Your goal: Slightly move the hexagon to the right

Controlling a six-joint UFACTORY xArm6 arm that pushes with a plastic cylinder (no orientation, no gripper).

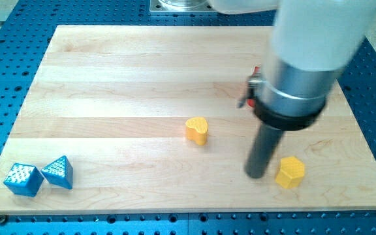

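The yellow hexagon block (290,172) lies near the view's bottom right of the wooden board (109,98). My tip (256,175) rests on the board just to the view's left of the hexagon, very close to it or touching its left side. A yellow heart-shaped block (197,130) lies near the board's middle, up and to the left of my tip. A red block (253,85) is mostly hidden behind the arm's body, up from my tip.
A blue cube-like block (23,179) and a blue triangular block (58,172) sit side by side at the board's bottom left corner. The arm's large grey body (305,59) covers the board's upper right. Blue perforated table surrounds the board.
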